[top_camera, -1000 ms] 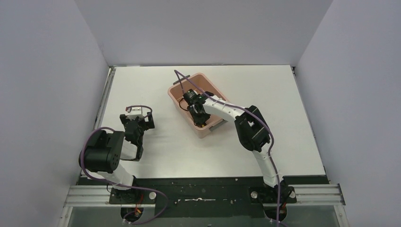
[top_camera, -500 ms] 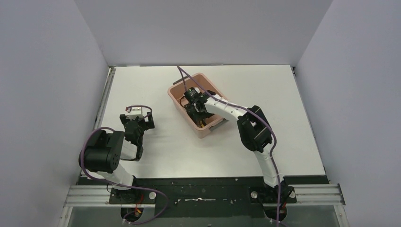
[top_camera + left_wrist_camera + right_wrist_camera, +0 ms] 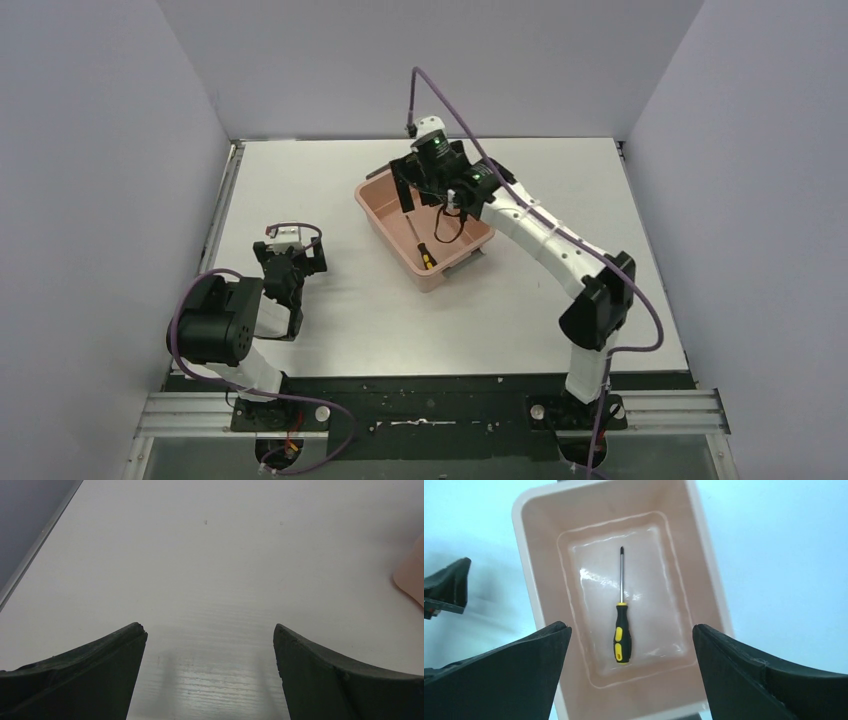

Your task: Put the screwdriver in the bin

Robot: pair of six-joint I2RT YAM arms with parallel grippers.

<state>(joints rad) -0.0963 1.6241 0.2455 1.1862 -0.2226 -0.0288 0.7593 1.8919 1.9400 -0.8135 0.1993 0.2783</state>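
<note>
The screwdriver [image 3: 620, 630], with a yellow-and-black handle and a thin silver shaft, lies flat on the floor of the salmon-pink bin [image 3: 544, 580]. From above, the screwdriver [image 3: 421, 247] rests in the near half of the bin [image 3: 432, 280], handle toward me. My right gripper [image 3: 630, 628] hangs open and empty, well above the bin; in the top view it [image 3: 422, 190] is over the bin's far end. My left gripper [image 3: 210, 626] is open just above bare table, left of the bin [image 3: 412, 575]; seen from above it [image 3: 290, 268] sits well forward of the left arm's base.
White tabletop enclosed by grey walls on three sides. A metal rail [image 3: 225, 200] runs along the table's left edge. The right arm's purple cable [image 3: 450, 105] loops above the bin.
My right gripper opened inside the bin, let the screwdriver go and rose up and back toward the bin's far end. The screwdriver now lies on the bin floor. The left arm has not moved.
</note>
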